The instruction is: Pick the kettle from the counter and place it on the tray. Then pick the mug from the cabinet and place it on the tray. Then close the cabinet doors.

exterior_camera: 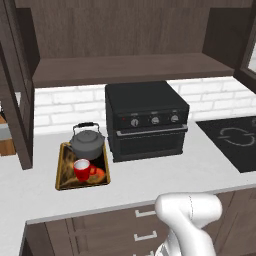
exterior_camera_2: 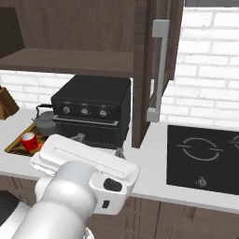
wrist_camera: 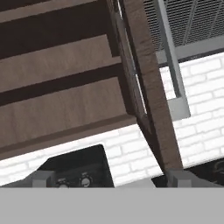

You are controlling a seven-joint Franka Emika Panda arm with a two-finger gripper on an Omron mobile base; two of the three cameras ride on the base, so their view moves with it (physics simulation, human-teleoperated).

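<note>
The dark grey kettle [exterior_camera: 87,141] [exterior_camera_2: 44,120] stands at the back of the gold-rimmed tray [exterior_camera: 65,182] [exterior_camera_2: 14,147] on the pale counter [exterior_camera: 150,177]. The red mug [exterior_camera: 83,170] [exterior_camera_2: 29,140] sits on the tray in front of the kettle. Above, the cabinet [exterior_camera: 130,70] is open, its shelf bare. Its right door [exterior_camera_2: 142,70] [wrist_camera: 151,87] swings out edge-on, with a grey bar handle [exterior_camera_2: 159,70] [wrist_camera: 171,65]. The left door [exterior_camera: 15,100] is open too. My gripper [exterior_camera_2: 99,144] [wrist_camera: 113,179] is open and holds nothing, hovering over the counter and facing the right door's edge.
A black toaster oven [exterior_camera: 147,120] [exterior_camera_2: 93,109] stands right of the tray under the cabinet. A black cooktop [exterior_camera: 232,140] [exterior_camera_2: 205,158] is set into the counter at the right. A brown block [exterior_camera_2: 5,103] sits at the far left. Drawers with white handles [exterior_camera: 145,225] run below.
</note>
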